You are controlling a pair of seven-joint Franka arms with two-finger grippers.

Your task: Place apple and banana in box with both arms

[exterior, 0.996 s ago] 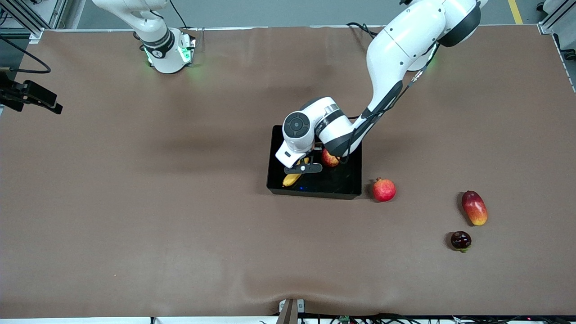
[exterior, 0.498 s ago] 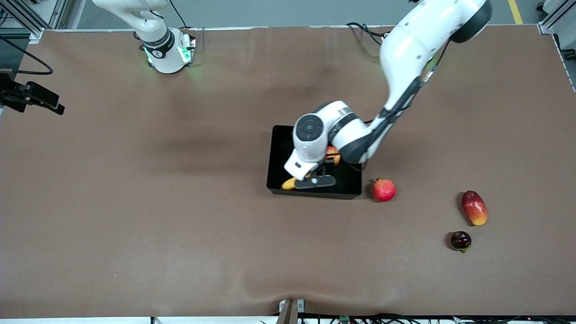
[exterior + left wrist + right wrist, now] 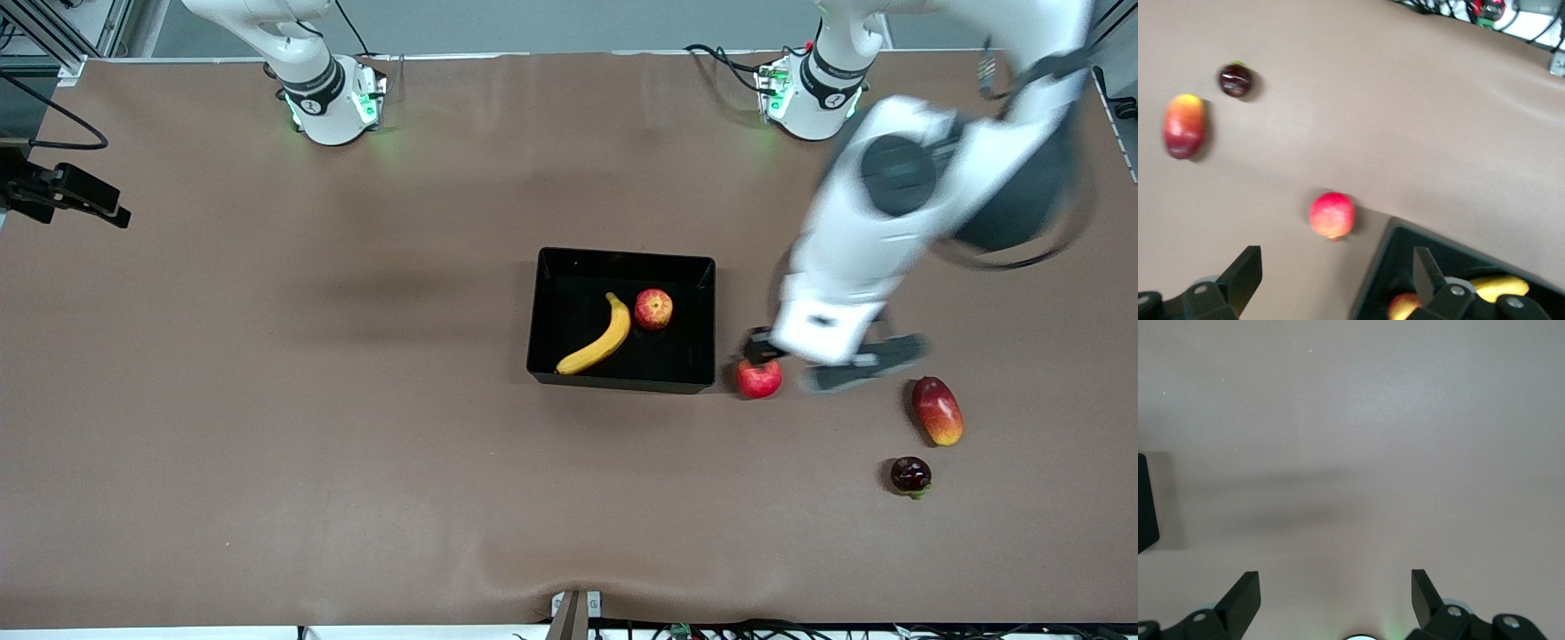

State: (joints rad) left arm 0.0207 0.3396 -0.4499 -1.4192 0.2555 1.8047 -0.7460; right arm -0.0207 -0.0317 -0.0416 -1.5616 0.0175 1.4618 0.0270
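the banana (image 3: 597,339) and the apple (image 3: 653,308) lie side by side in the black box (image 3: 622,383) at mid-table, the apple toward the left arm's end and farther from the front camera than most of the banana. the left gripper (image 3: 1337,280), fingers spread wide and empty, hangs over bare table just beside the box, above a pinkish-red round fruit (image 3: 758,378). nearer the camera, toward the left arm's end, lie a red-and-yellow oblong fruit (image 3: 937,410) and a small dark fruit (image 3: 910,475). the right gripper (image 3: 1336,600) waits with fingers spread over bare brown table (image 3: 267,400).
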